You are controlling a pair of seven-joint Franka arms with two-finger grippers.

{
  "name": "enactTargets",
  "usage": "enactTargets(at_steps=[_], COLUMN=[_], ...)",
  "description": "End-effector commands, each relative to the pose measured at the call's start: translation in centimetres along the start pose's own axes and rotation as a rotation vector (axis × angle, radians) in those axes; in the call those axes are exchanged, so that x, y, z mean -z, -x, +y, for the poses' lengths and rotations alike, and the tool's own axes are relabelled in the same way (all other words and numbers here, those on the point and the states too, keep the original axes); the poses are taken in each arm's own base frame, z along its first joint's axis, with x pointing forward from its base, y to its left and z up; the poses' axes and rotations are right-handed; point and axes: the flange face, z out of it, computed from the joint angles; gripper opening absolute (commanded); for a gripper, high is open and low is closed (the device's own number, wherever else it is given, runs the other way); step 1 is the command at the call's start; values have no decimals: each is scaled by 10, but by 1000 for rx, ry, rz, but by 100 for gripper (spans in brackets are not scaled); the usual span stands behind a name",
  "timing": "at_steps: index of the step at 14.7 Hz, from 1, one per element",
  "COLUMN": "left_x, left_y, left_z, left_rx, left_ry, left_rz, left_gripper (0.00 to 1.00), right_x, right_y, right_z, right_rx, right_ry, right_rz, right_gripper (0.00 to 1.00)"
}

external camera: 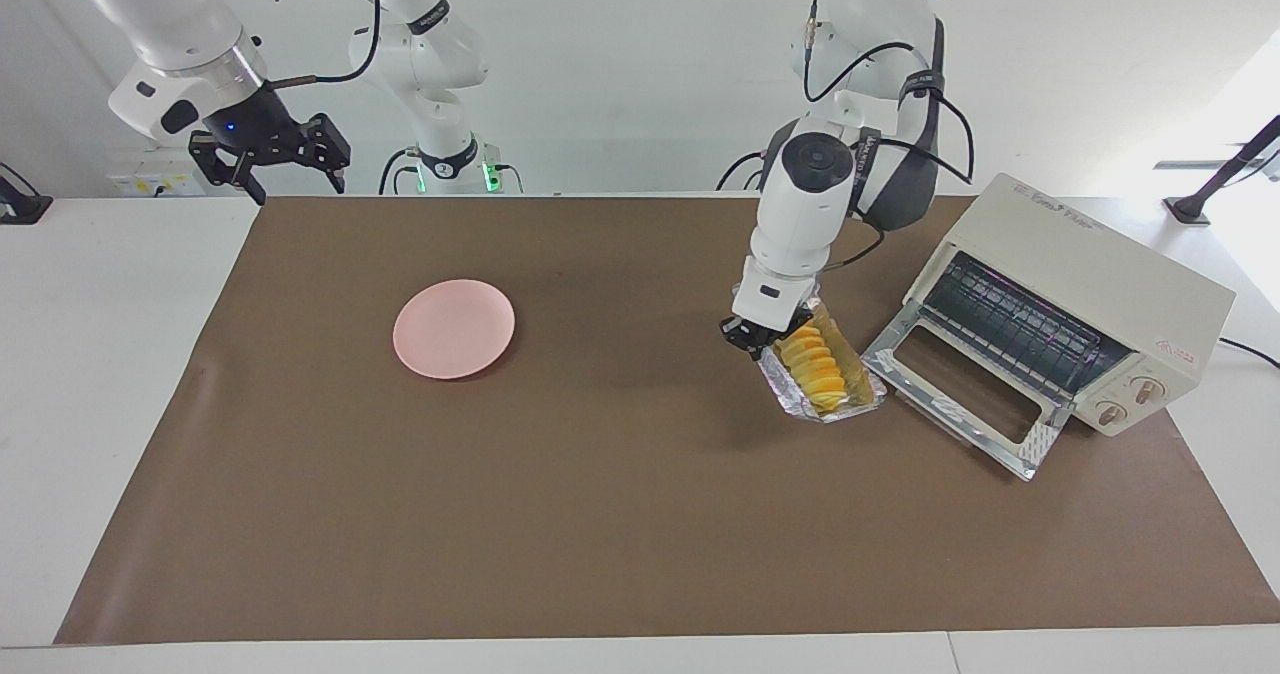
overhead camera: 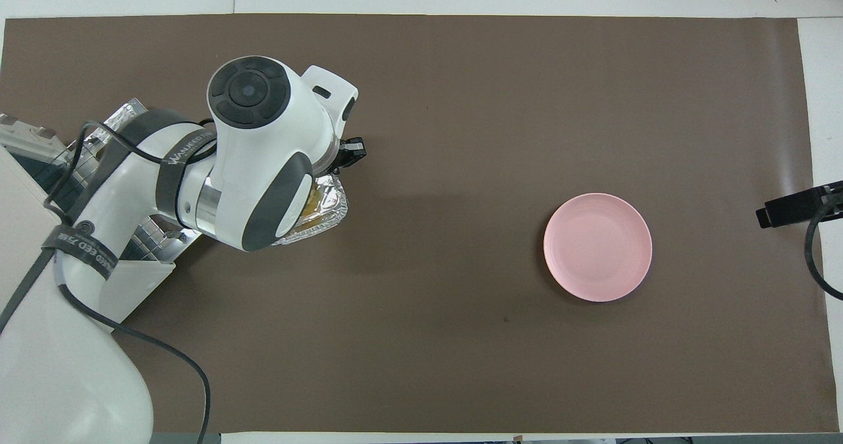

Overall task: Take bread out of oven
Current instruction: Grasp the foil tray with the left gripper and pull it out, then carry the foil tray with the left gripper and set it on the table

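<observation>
- Bread sat in a foil tray, out of the oven, held above the mat beside its dropped door.
- Left gripper was at the tray's rim; fingers looked clamped on the foil edge.
- Step, by my read: tray already pulled out, now being set down or carried clear.
- Next move likely needs release and lift-off without tipping the tray.
- Right gripper waited, fingers apart, above the mat's edge at the right arm's end; pink plate stood bare.
</observation>
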Motion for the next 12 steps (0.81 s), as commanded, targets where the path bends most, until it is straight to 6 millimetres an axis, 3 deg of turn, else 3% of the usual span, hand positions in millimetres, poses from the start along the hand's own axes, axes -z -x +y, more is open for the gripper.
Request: enactTargets(at_steps=[1, 4, 7, 9, 12], left_x=[-38, -57, -76, -74, -77], left_y=[9, 36, 35, 52, 54], left_z=[47, 83, 93, 109, 112], left_rx=[-92, -147, -143, -178, -183], left_ry=[20, 40, 80, 86, 94], left_rz=[-19, -22, -2, 2, 9], left_gripper=[0, 0, 0, 0, 0], right_x=[-1, 0, 0, 0, 0], right_y=[6, 6, 6, 6, 8], right_z=[6, 6, 8, 9, 15], right_rx=[10, 10, 6, 3, -5], right_ry=[3, 4, 3, 3, 2], right_rz=[-8, -7, -7, -7, -6], right_gripper=[100, 100, 100, 100, 100])
